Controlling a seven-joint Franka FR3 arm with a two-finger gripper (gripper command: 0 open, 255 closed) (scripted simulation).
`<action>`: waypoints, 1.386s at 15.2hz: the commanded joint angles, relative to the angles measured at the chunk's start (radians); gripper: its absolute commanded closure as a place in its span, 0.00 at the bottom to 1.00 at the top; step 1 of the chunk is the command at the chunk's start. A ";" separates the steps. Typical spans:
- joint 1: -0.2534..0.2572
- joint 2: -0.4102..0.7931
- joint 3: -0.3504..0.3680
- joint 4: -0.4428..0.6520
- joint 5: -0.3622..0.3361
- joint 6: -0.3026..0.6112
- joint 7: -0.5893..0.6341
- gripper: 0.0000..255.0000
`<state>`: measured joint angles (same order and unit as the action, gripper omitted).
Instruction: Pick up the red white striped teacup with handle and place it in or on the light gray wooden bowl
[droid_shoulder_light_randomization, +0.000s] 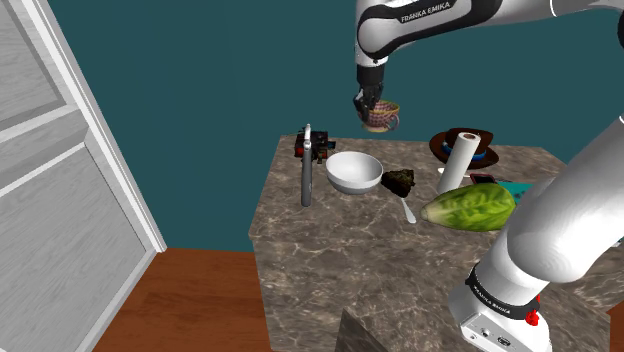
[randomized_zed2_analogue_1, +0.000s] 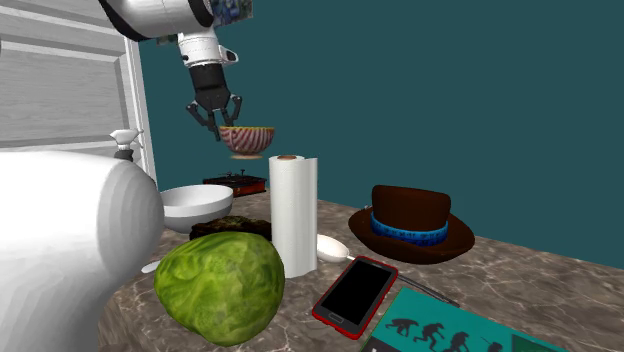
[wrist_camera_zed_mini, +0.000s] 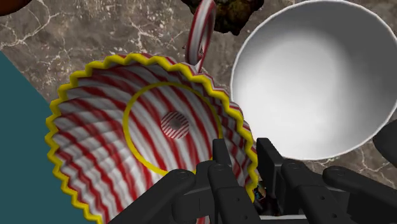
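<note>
Marble tabletop (droid_shoulder_light_randomization: 330, 250), claw (droid_shoulder_light_randomization: 370, 103) clamped on red-white striped teacup (wrist_camera_zed_mini: 159, 127), scalloped, yellow-edged, looped striped handle (wrist_camera_zed_mini: 193, 35)

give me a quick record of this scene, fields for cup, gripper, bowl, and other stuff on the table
teacup: red and white stripes, yellow rim, held in the air
gripper: shut on the teacup's rim
bowl: white, empty, on the table
other things: paper roll, lettuce, hat, phone

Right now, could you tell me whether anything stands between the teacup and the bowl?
Nothing visible does: the gripper holds the teacup in the air, and the white bowl sits open and empty below, slightly to one side.
</note>
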<state>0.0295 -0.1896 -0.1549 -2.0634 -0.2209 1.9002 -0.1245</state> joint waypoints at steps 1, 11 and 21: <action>0.019 -0.026 0.029 -0.021 0.002 -0.013 0.048 1.00; 0.099 -0.069 0.152 -0.063 0.030 -0.051 0.235 1.00; 0.097 -0.044 0.149 -0.173 0.020 0.082 0.258 1.00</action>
<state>0.1264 -0.2360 -0.0059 -2.2241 -0.1996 1.9670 0.1306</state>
